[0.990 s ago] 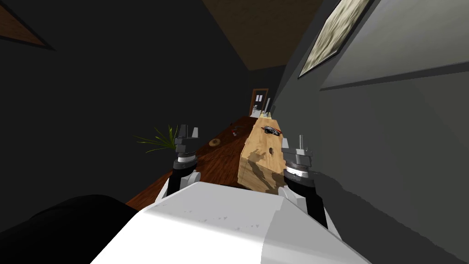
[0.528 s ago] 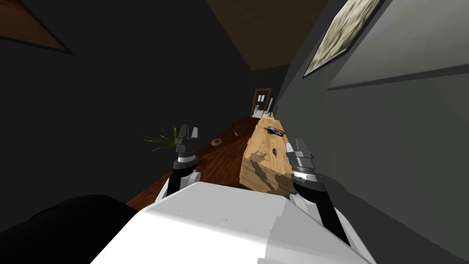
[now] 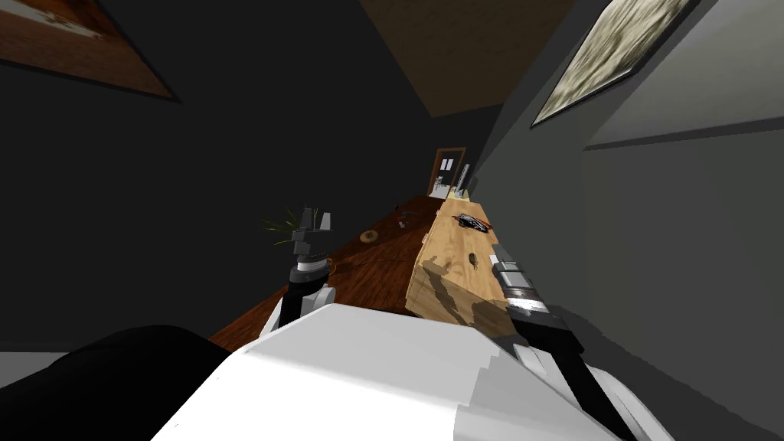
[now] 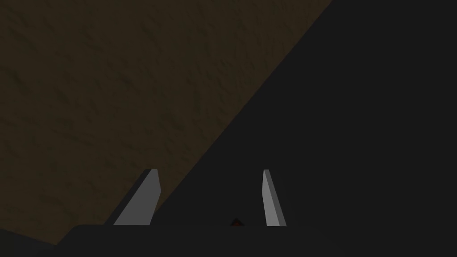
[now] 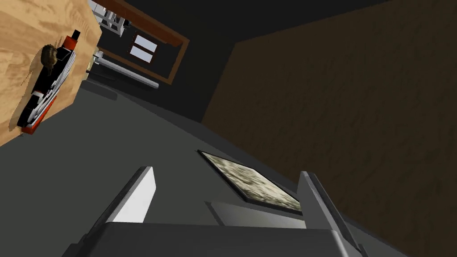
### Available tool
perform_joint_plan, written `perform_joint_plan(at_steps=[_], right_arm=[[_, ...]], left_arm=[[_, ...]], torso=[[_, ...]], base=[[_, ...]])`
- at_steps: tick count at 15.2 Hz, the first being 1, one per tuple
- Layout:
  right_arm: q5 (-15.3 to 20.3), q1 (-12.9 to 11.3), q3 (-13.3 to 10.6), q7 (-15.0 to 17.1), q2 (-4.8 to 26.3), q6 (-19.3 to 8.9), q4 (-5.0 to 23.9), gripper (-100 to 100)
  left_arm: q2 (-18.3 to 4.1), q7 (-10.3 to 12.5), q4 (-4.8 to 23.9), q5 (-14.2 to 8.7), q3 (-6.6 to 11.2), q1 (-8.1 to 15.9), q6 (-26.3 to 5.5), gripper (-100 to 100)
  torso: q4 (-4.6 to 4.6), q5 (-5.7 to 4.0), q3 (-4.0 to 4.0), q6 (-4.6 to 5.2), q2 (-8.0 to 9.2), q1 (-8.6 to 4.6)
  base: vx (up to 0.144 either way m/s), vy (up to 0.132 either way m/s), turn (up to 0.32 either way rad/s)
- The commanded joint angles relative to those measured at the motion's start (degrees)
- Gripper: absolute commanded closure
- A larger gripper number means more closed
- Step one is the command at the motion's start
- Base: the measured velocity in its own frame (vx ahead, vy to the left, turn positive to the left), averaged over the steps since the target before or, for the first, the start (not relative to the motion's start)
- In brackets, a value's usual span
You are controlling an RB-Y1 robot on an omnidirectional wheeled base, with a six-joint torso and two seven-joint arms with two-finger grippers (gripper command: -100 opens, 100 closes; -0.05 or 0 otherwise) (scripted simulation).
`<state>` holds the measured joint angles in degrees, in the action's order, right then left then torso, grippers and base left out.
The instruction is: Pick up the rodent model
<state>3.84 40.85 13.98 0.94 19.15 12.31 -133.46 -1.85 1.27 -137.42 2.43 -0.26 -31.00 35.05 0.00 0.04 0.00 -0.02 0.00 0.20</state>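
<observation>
On top of the light wooden cabinet (image 3: 446,239) lies the small brown rodent model (image 3: 474,260), near the right gripper (image 5: 227,174), whose fingers stand apart. Farther along that top sits a black, red and white object (image 3: 469,223). Left gripper (image 3: 315,222), held upright beside the cabinet, is likewise spread.

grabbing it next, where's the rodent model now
In the head view the small brown rodent model lies on the wooden cabinet top, between the right gripper and the black and red object.
</observation>
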Motion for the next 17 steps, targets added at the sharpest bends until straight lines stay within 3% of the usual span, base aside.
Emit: perform_joint_plan(at_steps=[1,6,7,8,9,10,12,17], right_arm=[[0.35,1.81,2.02,0.12,2.38,-2.08,2.27,-100],[0.4,4.89,4.6,0.11,7.52,-7.25,6.92,-100],[0.4,4.89,4.6,0.11,7.52,-7.25,6.92,-100],[0.17,5.89,5.25,0.09,9.41,-9.0,8.75,-100],[0.17,5.89,5.25,0.09,9.41,-9.0,8.75,-100],[-0.18,6.86,5.8,0.08,11.39,-10.74,10.68,-100],[-0.18,6.86,5.8,0.08,11.39,-10.74,10.68,-100],[-1.85,9.56,6.86,0.01,17.57,-15.81,16.63,-100]], left_arm=[[0.0,0.0,0.0,0.0,0.0,0.0,0.0,0],[0.0,0.0,0.0,0.0,0.0,0.0,0.0,0],[0.0,0.0,0.0,0.0,0.0,0.0,0.0,0],[0.0,0.0,0.0,0.0,0.0,0.0,0.0,0],[0.0,0.0,0.0,0.0,0.0,0.0,0.0,0],[0.0,0.0,0.0,0.0,0.0,0.0,0.0,0],[0.0,0.0,0.0,0.0,0.0,0.0,0.0,0],[0.0,0.0,0.0,0.0,0.0,0.0,0.0,0]], torso=[[0.0,0.0,0.0,0.0,0.0,0.0],[0.0,-0.01,0.01,0.01,0.01,-0.1],[0.0,-0.02,0.0,-0.02,0.0,-0.11],[0.0,-0.02,-0.01,0.0,-0.01,-0.11],[0.0,-0.03,-0.01,-0.03,-0.03,-0.12],[-0.01,-0.03,-0.01,0.0,-0.01,-0.12],[0.0,-0.02,0.0,0.01,0.0,-0.12],[0.0,-0.03,-0.01,-0.01,-0.01,-0.16]], base=[[-0.001,0.047,0.14],[0.002,0.038,0.196],[0.007,0.03,0.171],[0.007,0.031,0.175],[0.006,0.028,0.178],[0.005,0.029,0.198],[0.007,0.018,0.111],[0.006,0.02,0.21]])
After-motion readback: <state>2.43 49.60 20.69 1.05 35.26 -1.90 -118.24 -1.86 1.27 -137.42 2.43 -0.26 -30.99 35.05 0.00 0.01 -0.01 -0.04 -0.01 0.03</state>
